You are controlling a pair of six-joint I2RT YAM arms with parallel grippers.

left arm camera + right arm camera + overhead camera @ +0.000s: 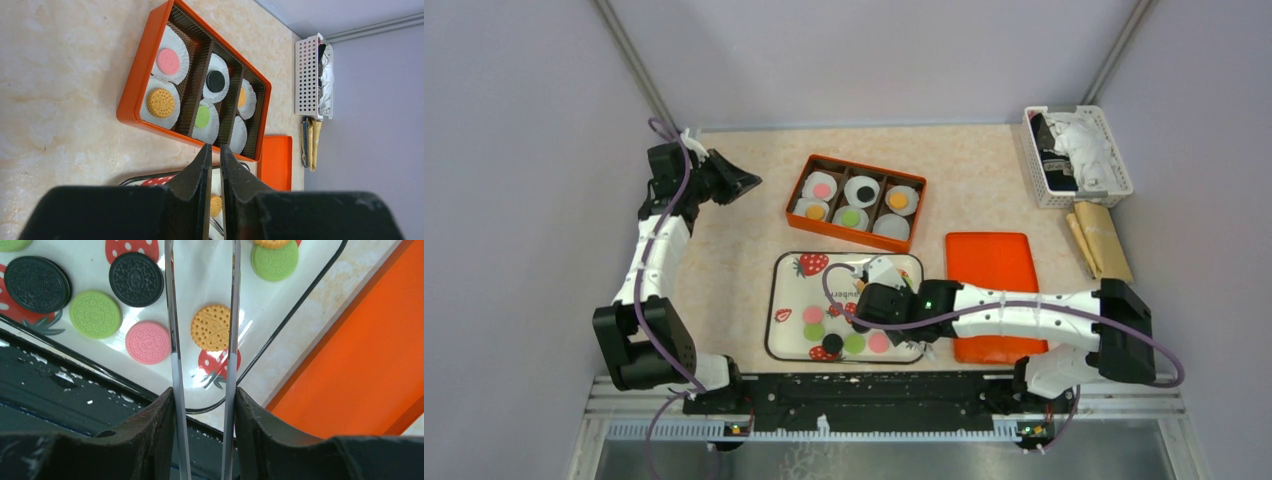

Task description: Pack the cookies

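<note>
Even, bright, diffuse light in all three views

Shadows under the arms in the overhead view are faint and soft. In the right wrist view, white glare patches sit on the glossy tray around the orange cookie, and the metal tong blades shine. The dark fingers nearest the left wrist lens are slightly soft

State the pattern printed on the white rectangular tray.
Red strawberries, clearest in the top external view on the white rectangular tray.
</note>
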